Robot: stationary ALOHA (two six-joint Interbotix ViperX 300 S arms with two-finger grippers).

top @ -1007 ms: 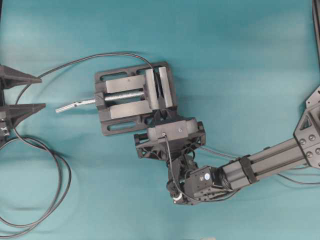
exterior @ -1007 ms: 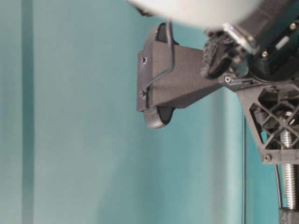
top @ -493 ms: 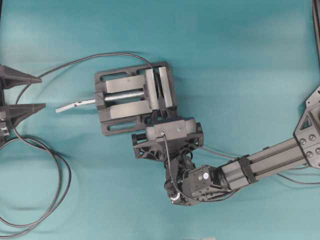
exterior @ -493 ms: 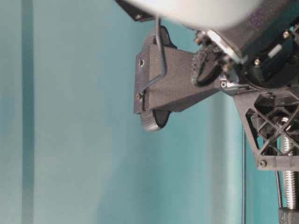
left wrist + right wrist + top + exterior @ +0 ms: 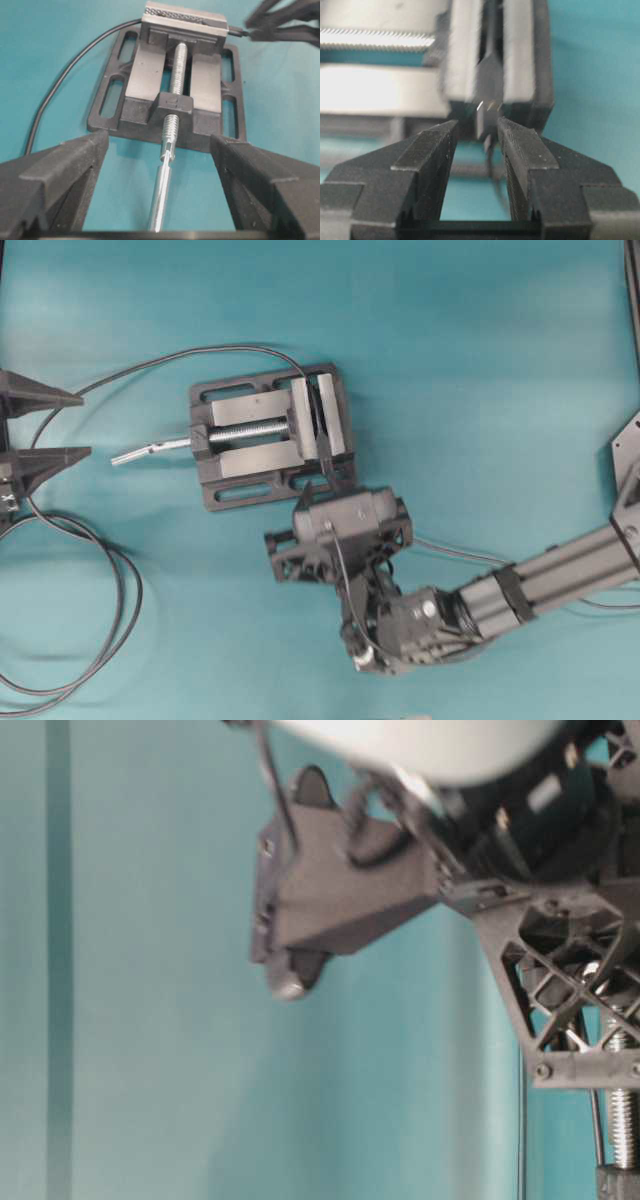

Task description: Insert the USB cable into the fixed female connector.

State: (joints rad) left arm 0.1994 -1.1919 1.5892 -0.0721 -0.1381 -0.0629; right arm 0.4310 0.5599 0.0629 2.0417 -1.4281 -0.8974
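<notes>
Overhead exterior view: the black vise (image 5: 270,436) stands near the middle of the teal bench (image 5: 480,360), its silver screw handle (image 5: 150,450) pointing toward the left edge. The fixed female connector (image 5: 488,85) sits clamped between the vise jaws. The right gripper (image 5: 476,137) is at the vise's near side, fingers parted narrowly with only the USB plug's thin cable (image 5: 490,145) between them; contact cannot be confirmed. The left gripper (image 5: 160,175) stands wide apart at the left edge, holding nothing.
</notes>
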